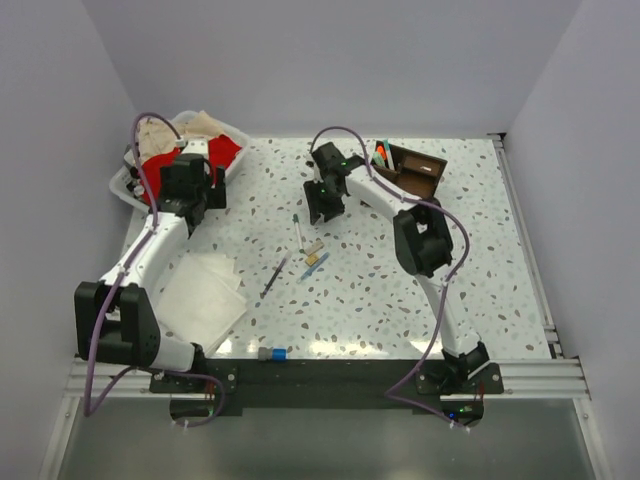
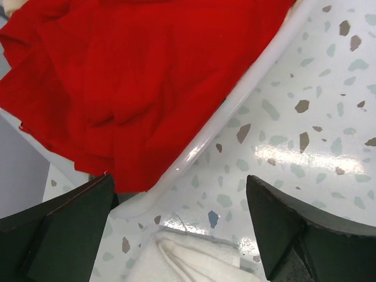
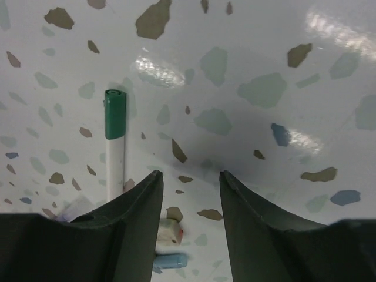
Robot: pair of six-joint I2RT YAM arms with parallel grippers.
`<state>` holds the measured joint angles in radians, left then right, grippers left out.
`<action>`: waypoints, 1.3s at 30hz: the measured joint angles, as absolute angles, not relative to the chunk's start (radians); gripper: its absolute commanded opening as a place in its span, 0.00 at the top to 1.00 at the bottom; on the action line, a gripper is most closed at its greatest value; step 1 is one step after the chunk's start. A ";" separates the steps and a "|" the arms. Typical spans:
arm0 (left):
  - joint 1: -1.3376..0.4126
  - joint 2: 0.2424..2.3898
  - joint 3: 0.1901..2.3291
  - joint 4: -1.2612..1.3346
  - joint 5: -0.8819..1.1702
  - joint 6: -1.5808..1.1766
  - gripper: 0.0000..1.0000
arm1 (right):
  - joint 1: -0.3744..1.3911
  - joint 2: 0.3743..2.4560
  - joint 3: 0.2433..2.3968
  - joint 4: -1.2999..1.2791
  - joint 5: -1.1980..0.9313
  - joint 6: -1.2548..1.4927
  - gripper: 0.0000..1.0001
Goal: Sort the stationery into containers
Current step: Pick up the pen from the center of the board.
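The loose stationery lies in a small scatter near the middle of the bench point(image 1: 480, 300). There's a white marker with a green cap point(image 1: 299, 230), a tan eraser point(image 1: 314, 247) just beside its near end, a short blue pen point(image 1: 317, 264) a little nearer, and a slim black pen point(image 1: 274, 277) lying at a slant to the left of them. A grey-blue stub point(image 1: 271, 353) sits by itself at the near edge. The dark brown wooden organizer point(image 1: 418, 172) stands at the far right of the bench, and an orange highlighter point(image 1: 380, 153) pokes up at its left side.

The right arm reaches forward and bends left. Its end effector point(image 1: 325, 208) hangs low over the bench, just beyond the cap end of the marker. From its wrist view the fingers point(image 3: 132, 223) are apart with only bare bench between them. The green cap sits just left of the gap, and the eraser and blue pen show below.

The left arm stretches toward the far left corner. Its end effector point(image 1: 190, 200) sits at the near rim of the white basket point(image 1: 122, 185) of red and beige clothes. Its fingers point(image 2: 70, 229) are spread wide and hold nothing, and a white folded cloth point(image 1: 200, 290) lies on the bench just beneath.
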<state>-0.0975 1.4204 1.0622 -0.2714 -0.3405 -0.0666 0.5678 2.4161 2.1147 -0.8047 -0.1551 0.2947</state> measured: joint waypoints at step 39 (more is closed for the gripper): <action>-0.047 1.310 0.964 -0.275 -0.282 -0.094 0.02 | 0.728 2.523 2.266 -0.774 0.091 0.334 1.00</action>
